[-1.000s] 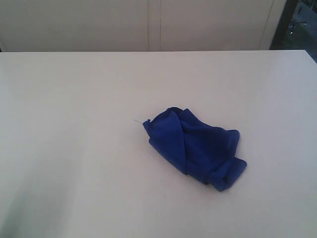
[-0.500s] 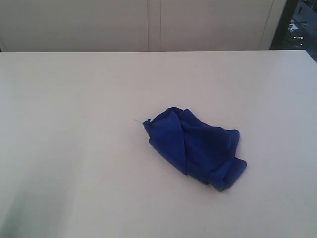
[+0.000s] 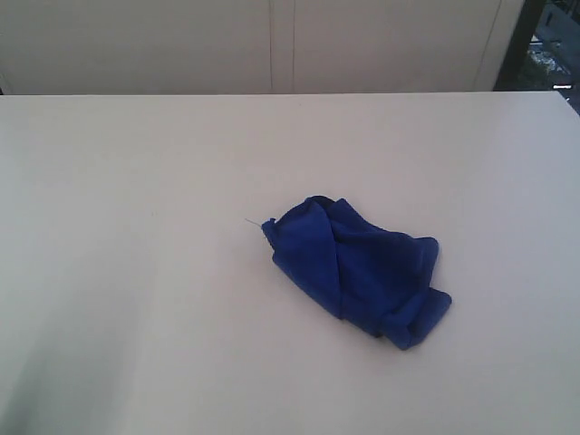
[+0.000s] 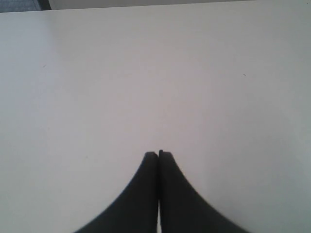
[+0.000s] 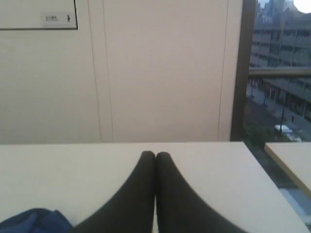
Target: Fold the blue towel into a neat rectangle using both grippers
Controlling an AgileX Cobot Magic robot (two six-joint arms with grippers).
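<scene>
The blue towel (image 3: 358, 269) lies crumpled in a heap on the white table (image 3: 136, 227), a little right of the middle in the exterior view, with a thin loose thread sticking out at its left corner. Neither arm shows in that view. The left gripper (image 4: 158, 154) is shut over bare table, holding nothing, and the towel is out of its view. The right gripper (image 5: 155, 155) is shut too, with nothing in it. A bit of the blue towel (image 5: 34, 221) shows at the edge of the right wrist view, apart from the fingers.
A pale panelled wall (image 3: 290, 45) runs behind the table's far edge. A dark window frame (image 5: 240, 68) stands at the right, with a second table's corner (image 5: 291, 158) beyond the gap past this table's right edge.
</scene>
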